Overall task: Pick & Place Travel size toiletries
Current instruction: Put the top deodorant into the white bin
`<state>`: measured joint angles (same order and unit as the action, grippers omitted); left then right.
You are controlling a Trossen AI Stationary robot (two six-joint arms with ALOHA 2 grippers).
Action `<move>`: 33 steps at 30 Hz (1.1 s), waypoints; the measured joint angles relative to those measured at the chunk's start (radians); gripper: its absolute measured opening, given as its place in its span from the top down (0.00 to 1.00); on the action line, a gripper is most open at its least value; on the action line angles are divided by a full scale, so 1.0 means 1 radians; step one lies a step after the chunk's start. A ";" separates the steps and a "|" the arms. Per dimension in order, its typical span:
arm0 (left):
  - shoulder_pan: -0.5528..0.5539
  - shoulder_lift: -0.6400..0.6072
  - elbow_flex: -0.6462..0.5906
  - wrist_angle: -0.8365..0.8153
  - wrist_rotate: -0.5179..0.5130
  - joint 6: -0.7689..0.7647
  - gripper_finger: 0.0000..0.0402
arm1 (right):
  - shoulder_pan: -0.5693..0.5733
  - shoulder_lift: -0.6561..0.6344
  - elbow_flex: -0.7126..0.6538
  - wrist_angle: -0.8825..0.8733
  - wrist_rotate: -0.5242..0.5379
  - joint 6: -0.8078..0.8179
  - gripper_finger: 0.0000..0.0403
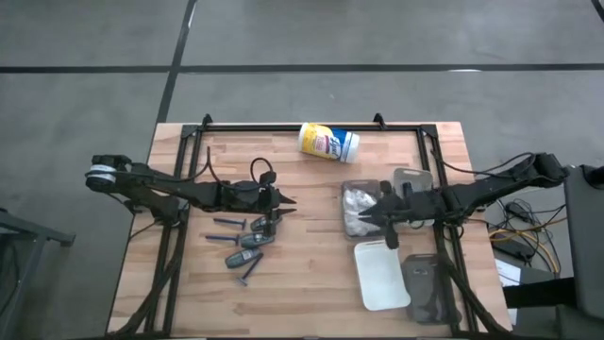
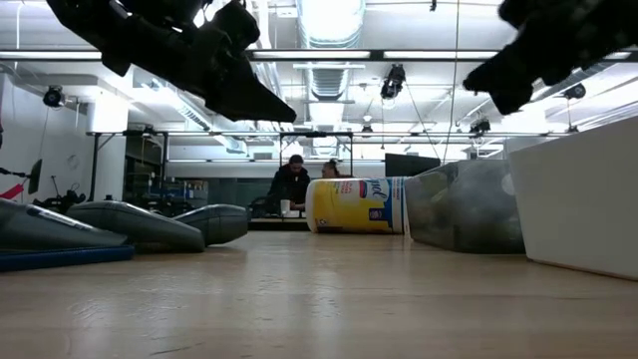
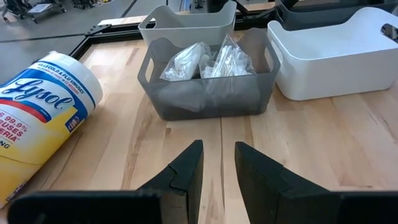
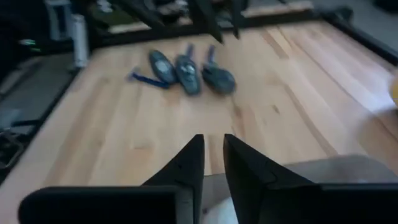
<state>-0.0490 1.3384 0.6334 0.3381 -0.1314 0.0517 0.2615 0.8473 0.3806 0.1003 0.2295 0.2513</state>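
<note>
Three dark grey tubes (image 1: 253, 247) (image 4: 186, 71) and slim dark sticks (image 1: 229, 223) lie flat on the wood left of centre. White crinkly packets (image 1: 358, 206) (image 3: 205, 61) sit in a smoky clear tray (image 3: 205, 102) right of centre. My left gripper (image 1: 288, 201) (image 3: 218, 158) hovers above the table just beyond the tubes, pointing toward the tray, narrowly open and empty. My right gripper (image 1: 366, 218) (image 4: 213, 152) hangs over the tray's right side, pointing toward the tubes, also narrowly open and empty. In the low view both grippers (image 2: 261, 100) (image 2: 498, 88) are clear of the table.
A yellow-and-white canister (image 1: 328, 142) (image 3: 37, 124) lies on its side near the far edge. A white tray (image 1: 381, 275) (image 3: 336, 56) and a darker tray (image 1: 429, 289) sit near the right front, and another pale tray (image 1: 412, 179) lies behind. Bare wood lies between tubes and trays.
</note>
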 joint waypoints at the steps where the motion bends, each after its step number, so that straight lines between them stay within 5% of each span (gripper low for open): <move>1: 0.000 0.000 0.000 -0.003 0.000 0.000 0.75 | 0.000 -0.021 -0.028 0.037 -0.017 -0.023 0.87; 11: -0.001 0.000 0.000 -0.013 0.008 -0.001 0.75 | -0.001 -0.322 -0.265 0.278 -0.108 -0.130 0.92; 19: -0.043 -0.009 0.000 -0.113 0.040 -0.038 0.75 | 0.000 -0.519 -0.372 0.264 -0.181 -0.172 0.90; 33: -0.138 -0.036 0.000 -0.480 0.090 -0.217 0.75 | 0.000 -0.564 -0.372 0.109 -0.179 -0.257 0.79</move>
<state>-0.1869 1.3022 0.6334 -0.1421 -0.0412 -0.1654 0.2615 0.2831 0.0090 0.2096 0.0510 -0.0061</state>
